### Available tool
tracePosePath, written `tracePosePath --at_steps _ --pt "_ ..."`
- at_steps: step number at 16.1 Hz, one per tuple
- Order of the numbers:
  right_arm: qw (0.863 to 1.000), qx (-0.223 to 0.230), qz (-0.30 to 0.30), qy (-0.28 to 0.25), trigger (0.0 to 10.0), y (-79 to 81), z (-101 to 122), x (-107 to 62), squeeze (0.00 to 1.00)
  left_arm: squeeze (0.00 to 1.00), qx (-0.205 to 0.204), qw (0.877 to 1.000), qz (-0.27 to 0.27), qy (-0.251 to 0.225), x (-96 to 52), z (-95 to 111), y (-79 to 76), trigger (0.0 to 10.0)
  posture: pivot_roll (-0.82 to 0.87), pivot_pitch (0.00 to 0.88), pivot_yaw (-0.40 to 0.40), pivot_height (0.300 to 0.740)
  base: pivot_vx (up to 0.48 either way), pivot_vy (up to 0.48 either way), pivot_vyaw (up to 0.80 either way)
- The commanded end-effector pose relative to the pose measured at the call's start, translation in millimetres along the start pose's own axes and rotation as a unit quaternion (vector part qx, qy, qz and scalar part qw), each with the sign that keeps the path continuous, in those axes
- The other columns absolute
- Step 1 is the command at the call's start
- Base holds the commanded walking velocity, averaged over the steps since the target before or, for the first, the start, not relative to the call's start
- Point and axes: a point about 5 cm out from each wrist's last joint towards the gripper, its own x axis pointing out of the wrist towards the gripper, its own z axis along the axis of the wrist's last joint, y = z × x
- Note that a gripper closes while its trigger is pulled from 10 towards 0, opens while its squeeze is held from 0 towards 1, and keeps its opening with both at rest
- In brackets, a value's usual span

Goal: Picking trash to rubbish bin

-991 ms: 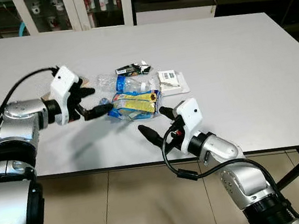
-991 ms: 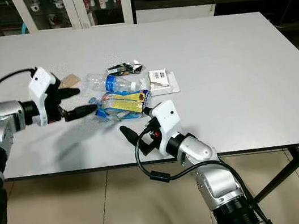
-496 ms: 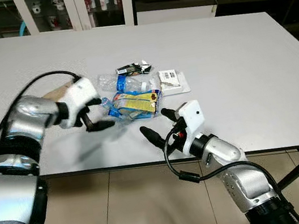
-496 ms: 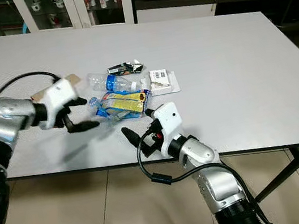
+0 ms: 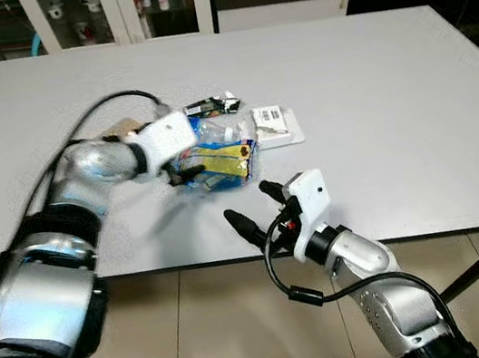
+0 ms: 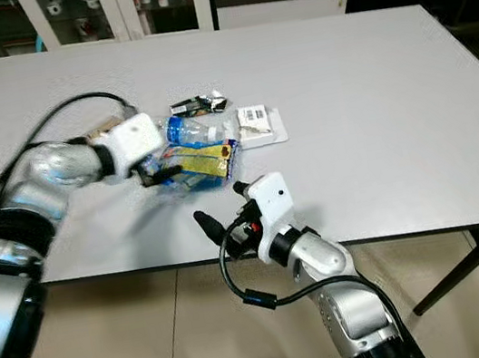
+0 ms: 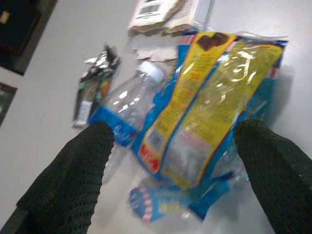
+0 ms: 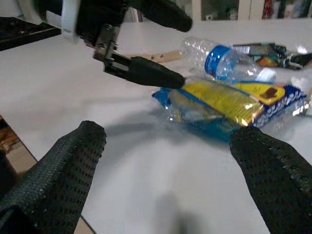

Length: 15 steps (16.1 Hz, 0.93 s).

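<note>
Left gripper (image 7: 170, 161) spread wide, straddling the yellow wrapper (image 7: 209, 97) on the grey table (image 5: 372, 92), nothing gripped. Bottle (image 7: 126, 105) just beside the wrapper at its 10 o'clock, foil packet (image 7: 92, 85) beyond. White card (image 5: 275, 125) at the wrapper's 1 o'clock. Right gripper (image 5: 252, 211) gaping too, hovering at the table's near edge, at the wrapper's 6 o'clock.

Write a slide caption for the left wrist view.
Open left gripper closing in on a yellow-and-blue snack bag beside a plastic bottle.
</note>
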Motion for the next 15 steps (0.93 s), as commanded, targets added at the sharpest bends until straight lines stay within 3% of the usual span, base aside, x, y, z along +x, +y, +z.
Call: tracePosePath --at_steps 1,6,15 --pt "1.000 0.004 -0.004 -0.008 10.0 1.3 4 -3.0 0.00 0.00 0.011 1.000 0.001 0.006 1.6 2 1.1 10.0 -0.11 0.141 0.024 0.740 0.000 0.000 0.00" --pt "1.000 0.012 -0.014 -0.003 10.0 4.5 3 -10.5 0.00 0.00 -0.018 1.000 -0.010 -0.009 7.0 8 -1.9 10.0 -0.13 0.175 0.031 0.740 0.000 0.000 0.00" --pt "0.999 0.027 -0.023 0.010 10.0 12.2 -2 -23.0 0.00 0.00 -0.017 0.999 -0.017 0.036 7.7 -6 -9.4 10.0 -0.15 0.229 0.032 0.740 0.000 0.000 0.00"
